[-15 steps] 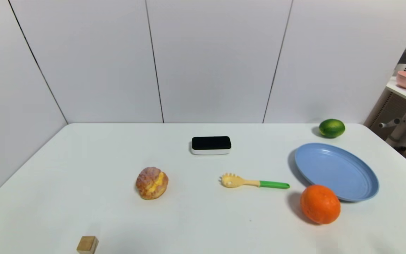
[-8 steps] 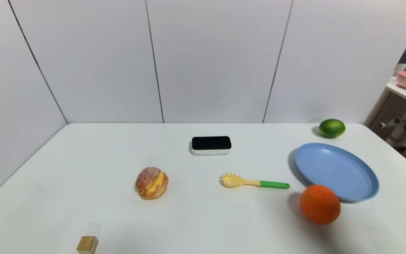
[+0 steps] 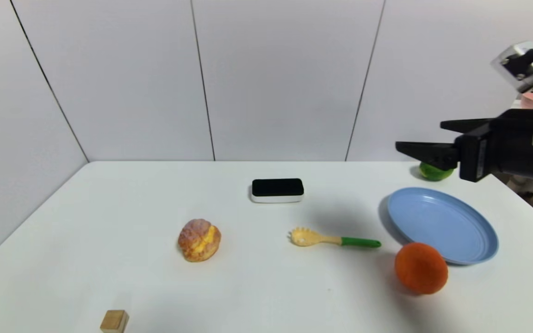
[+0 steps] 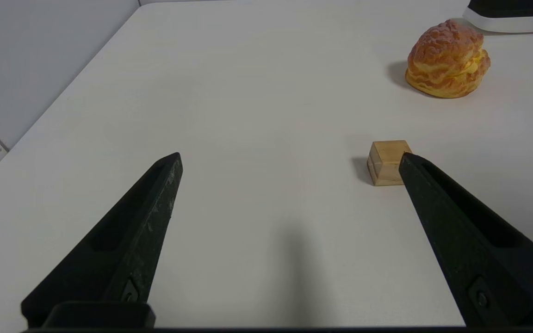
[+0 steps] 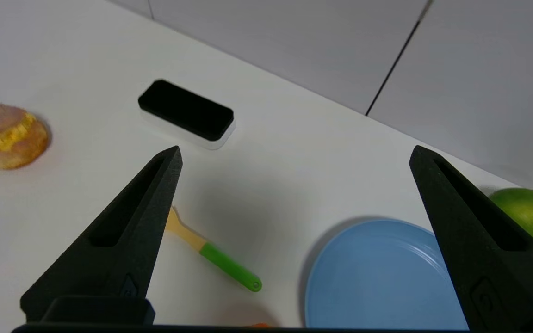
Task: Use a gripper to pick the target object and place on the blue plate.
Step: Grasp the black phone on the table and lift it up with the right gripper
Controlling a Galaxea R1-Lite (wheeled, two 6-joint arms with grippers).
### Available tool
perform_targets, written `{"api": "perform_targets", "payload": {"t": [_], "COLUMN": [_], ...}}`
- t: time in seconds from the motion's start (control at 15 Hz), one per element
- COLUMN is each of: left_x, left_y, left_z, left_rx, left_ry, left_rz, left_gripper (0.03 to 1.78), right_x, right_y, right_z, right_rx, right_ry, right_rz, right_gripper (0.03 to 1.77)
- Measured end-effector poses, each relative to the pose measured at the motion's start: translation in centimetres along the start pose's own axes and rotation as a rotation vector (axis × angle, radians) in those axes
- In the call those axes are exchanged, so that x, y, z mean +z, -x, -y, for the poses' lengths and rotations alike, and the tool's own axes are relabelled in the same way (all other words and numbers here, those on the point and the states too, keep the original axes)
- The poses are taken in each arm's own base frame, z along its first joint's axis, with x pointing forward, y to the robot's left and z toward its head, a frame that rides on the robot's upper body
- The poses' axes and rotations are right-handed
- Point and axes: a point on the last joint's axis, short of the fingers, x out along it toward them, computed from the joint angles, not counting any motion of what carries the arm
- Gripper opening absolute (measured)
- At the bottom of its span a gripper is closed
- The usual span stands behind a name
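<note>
Right gripper (image 3: 426, 138): matte black, two long tapering fingers (image 5: 123, 236) ending in blunt points, each with a shallow recessed slot along the inner face. Small round screw and faint embossed mark near each finger base. Fingers meet a blocky black body with a lighter grey edge face; a silver-grey box (image 3: 518, 67) with black bracket sits above the wrist, and a small silver bolt shows on the black arm. Left gripper (image 4: 289, 199): same black wedge fingers (image 4: 127, 249), slotted, lightly scuffed with pale specks, screw near base.

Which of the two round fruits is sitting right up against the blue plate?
The orange, at the blue plate's near rim. The green lime lies apart, beyond its far side.
</note>
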Motion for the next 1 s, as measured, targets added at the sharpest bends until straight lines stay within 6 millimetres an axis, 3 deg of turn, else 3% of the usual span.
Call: {"api": "perform_targets", "payload": {"t": [0.2, 0.53, 0.8, 1.0], "left_x": [0.0, 0.0, 0.0, 0.0], "left_y": [0.0, 0.0, 0.0, 0.0], "left_z": [0.0, 0.0, 0.0, 0.0], "left_rx": [0.0, 0.0, 0.0, 0.0], "left_ry": [0.0, 0.0, 0.0, 0.0], "left_rz": [0.0, 0.0, 0.0, 0.0], "left_gripper": [1.69, 1.69, 1.69, 1.69], "right_x": [0.7, 0.3, -1.2, -2.9], "right_y": [-3.9, -10.8, -15.6, -18.1], "right_z": [0.0, 0.4, 0.3, -0.2], "right_rx": [0.107, 0.316, 0.468, 0.594], "right_ry": [0.066, 0.174, 0.22, 0.267], "right_rz": [-0.104, -0.161, -0.184, -0.165], "right_gripper": [1.7, 1.7, 1.7, 1.7]}}
